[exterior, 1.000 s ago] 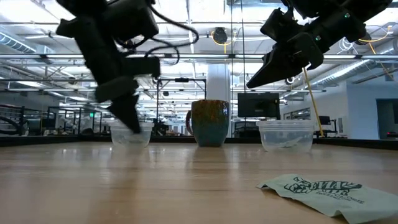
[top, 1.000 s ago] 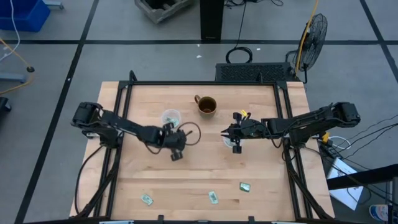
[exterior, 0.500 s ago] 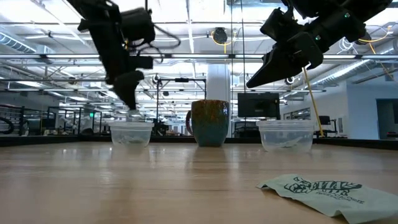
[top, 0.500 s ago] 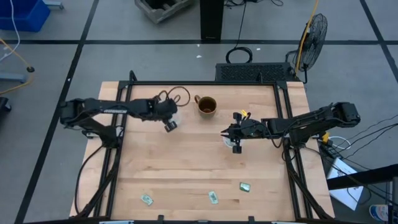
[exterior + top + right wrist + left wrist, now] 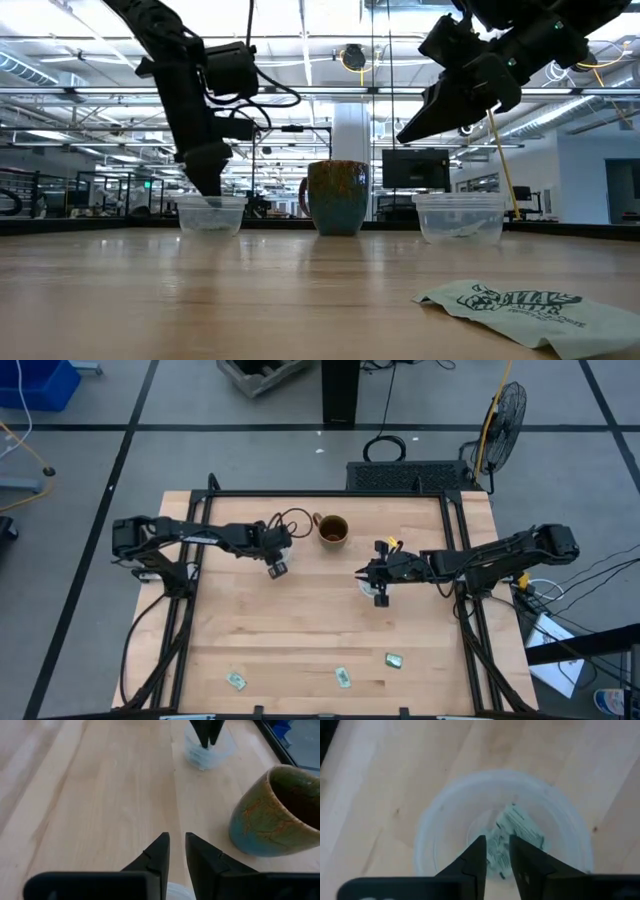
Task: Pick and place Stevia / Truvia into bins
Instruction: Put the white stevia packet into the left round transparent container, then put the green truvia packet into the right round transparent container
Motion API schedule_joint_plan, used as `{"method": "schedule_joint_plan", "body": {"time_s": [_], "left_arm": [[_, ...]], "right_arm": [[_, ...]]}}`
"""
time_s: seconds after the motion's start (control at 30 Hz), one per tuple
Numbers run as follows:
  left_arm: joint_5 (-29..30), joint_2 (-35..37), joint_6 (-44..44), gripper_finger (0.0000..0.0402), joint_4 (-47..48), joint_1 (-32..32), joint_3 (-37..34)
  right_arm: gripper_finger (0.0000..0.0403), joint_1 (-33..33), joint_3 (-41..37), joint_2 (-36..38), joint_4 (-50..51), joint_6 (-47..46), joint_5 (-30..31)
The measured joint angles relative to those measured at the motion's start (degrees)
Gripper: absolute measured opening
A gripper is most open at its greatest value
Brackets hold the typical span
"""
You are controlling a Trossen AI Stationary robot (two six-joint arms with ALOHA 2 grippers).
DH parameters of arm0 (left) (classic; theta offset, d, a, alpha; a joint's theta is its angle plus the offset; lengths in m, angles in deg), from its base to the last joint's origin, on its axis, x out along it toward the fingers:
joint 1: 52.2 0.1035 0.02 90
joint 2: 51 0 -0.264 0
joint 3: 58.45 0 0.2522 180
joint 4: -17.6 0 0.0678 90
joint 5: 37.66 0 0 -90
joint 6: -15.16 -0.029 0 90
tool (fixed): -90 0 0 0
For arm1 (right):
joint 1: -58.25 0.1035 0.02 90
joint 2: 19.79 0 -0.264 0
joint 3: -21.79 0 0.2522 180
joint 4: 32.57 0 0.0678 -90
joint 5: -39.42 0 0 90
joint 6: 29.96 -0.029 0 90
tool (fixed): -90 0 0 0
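My left gripper [image 5: 277,567] points down into the left clear cup [image 5: 210,215], letting go of a pale green and white Stevia packet [image 5: 496,851]. A second packet [image 5: 521,824] lies on this cup's floor. My right gripper [image 5: 380,598] hangs slightly open and empty just above the right clear cup [image 5: 460,218], which stands to the right of the mug. Three more packets lie flat near the table's near edge [image 5: 237,680] [image 5: 343,677] [image 5: 393,659]; the low view shows one of them [image 5: 520,305] close up. My left gripper parts its two fingers [image 5: 479,851] over the packet, coming from above and pointing down. The packet's visible strip [image 5: 495,862] shows in the gap between the fingers, inside the cup's rim [image 5: 427,835].
A brown-and-teal mug [image 5: 332,529] stands between the two cups, close to the far edge. The broad middle of the wooden table [image 5: 300,630] is bare. Black frame rails run along the table's left and right sides.
My left gripper has swung from the table's middle toward the far edge until it stood over the left cup, and has then dipped down to the cup's rim. The right arm, the cups and the loose packets have kept still.
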State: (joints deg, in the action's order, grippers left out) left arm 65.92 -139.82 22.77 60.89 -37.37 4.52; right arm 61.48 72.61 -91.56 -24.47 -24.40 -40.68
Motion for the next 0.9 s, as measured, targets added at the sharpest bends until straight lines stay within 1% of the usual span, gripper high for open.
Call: {"method": "schedule_joint_plan", "body": {"time_s": [0.1,0.17,0.3,0.4,0.5,0.6,0.77,0.9], "left_arm": [[0.29,-0.05,-0.02,0.0106,0.25,-0.16,-0.02],[0.37,-0.05,-0.08,0.0113,0.04,-0.39,0.00],[0.02,1.50,-0.41,0.0117,0.38,-1.24,0.10],[0.06,4.02,-0.41,0.0117,1.70,-2.32,1.56],[1.61,7.53,0.95,0.0118,1.35,-3.70,3.79],[2.06,10.37,1.99,0.0118,-0.54,-5.32,5.85],[2.07,12.99,0.22,0.0118,-9.67,-8.16,7.15],[2.56,13.22,-0.48,0.0118,-15.80,-10.25,7.06]], "right_arm": [[0.0063,0.58,0.00,0.00,0.08,-0.11,-1.99],[0.0068,1.47,0.00,0.00,0.15,0.01,-4.34],[0.0078,4.70,0.00,2.14,1.25,0.01,-7.41],[0.0087,8.70,0.04,5.15,4.63,-3.21,-7.17],[0.0095,14.39,0.04,7.97,8.93,-7.77,-7.09],[0.0100,20.77,0.07,8.44,10.15,-13.02,-6.28],[0.0099,29.79,0.04,4.90,10.94,-21.23,-5.14],[0.0095,34.51,0.03,-0.98,10.80,-27.79,-1.44]]}}
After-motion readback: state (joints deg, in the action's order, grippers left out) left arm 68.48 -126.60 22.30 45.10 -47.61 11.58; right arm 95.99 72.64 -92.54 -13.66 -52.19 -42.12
